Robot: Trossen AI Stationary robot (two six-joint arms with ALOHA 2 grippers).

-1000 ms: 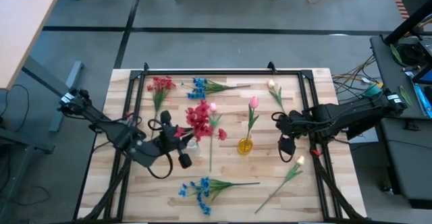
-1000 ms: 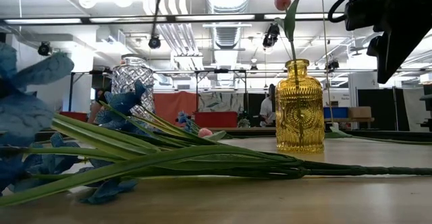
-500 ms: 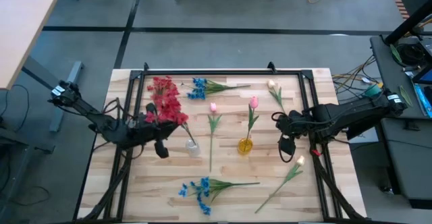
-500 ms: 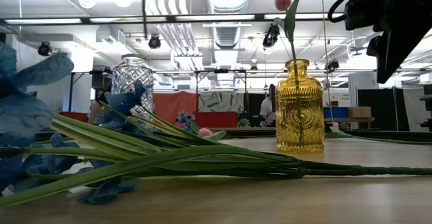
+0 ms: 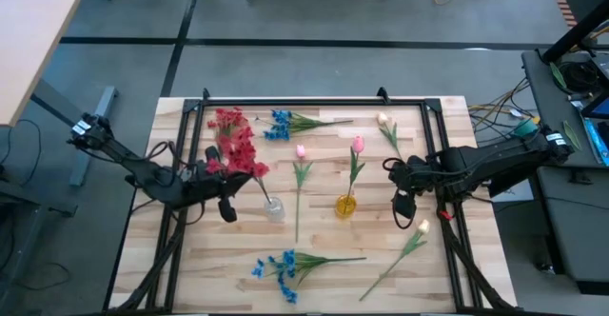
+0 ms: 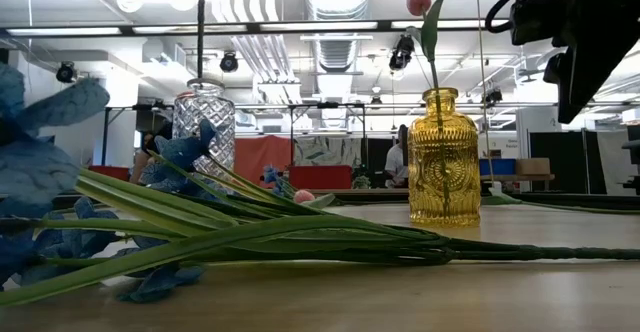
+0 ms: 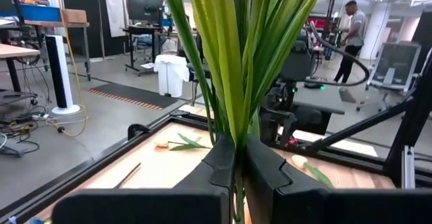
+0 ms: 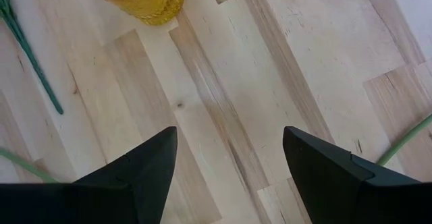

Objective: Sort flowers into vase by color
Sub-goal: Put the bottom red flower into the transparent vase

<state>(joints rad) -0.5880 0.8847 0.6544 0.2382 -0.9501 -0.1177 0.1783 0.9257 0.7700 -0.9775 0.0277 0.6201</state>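
My left gripper (image 5: 238, 185) is shut on a red blossom spray (image 5: 238, 150), left of the clear glass vase (image 5: 273, 207). The spray's stem (image 6: 200, 32) runs down to the vase's mouth (image 6: 203, 88). My right gripper (image 8: 229, 163) is open and empty above the table, right of the yellow vase (image 5: 345, 205), which holds a pink tulip (image 5: 358, 145). Lying on the table are another red spray (image 5: 226, 119), two blue sprays (image 5: 281, 123) (image 5: 285, 264), a pink tulip (image 5: 301, 164) and two cream tulips (image 5: 385, 124) (image 5: 419, 228). My left gripper pinches the red spray's green stem and leaves (image 7: 236, 150) between its two fingers, below the blossoms. The fingers come level from the table's left and lie across the stem. The spray is lifted, leaning toward the far left, with its lower end at the clear vase.
A black frame (image 5: 314, 101) runs around the wooden table top. The near blue spray (image 6: 230, 237) lies across the front of the low view. The right arm (image 5: 495, 168) reaches in from the right edge.
My left gripper has gone toward the table's left and far edges with the red spray. The blossoms have swung from over the vase to the far left of it, while the stem's lower end has come to the clear vase. The vase has shifted slightly.
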